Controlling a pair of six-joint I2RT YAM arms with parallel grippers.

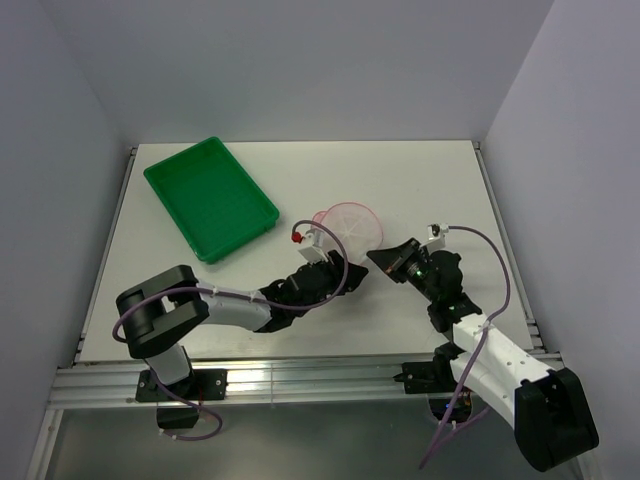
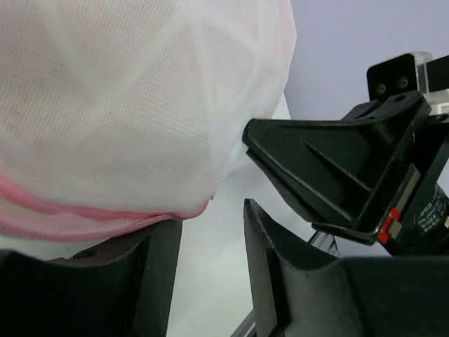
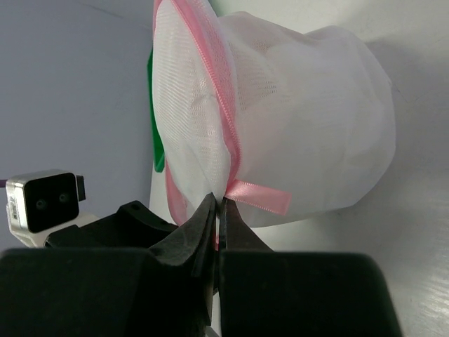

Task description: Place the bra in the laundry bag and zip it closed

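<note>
The laundry bag (image 1: 350, 228), a round white mesh pouch with pink edging, is held up over the table between my two grippers. My right gripper (image 3: 219, 201) is shut on the bag's pink zip edge, right beside a pink ribbon tab (image 3: 258, 196). My left gripper (image 2: 209, 226) is open. Its left finger (image 2: 158, 270) sits under the bag's pink rim (image 2: 84, 210), and nothing is between the jaws. The bra is not plainly in view; only a faint peach tint shows through the mesh (image 3: 280, 91). In the top view, the left gripper (image 1: 335, 266) and right gripper (image 1: 380, 258) flank the bag's near side.
A green plastic tray (image 1: 210, 198) stands at the back left, close to the bag. The right gripper's black body (image 2: 330, 165) is close in front of my left fingers. The table's right edge (image 1: 505, 240) runs beside the right arm.
</note>
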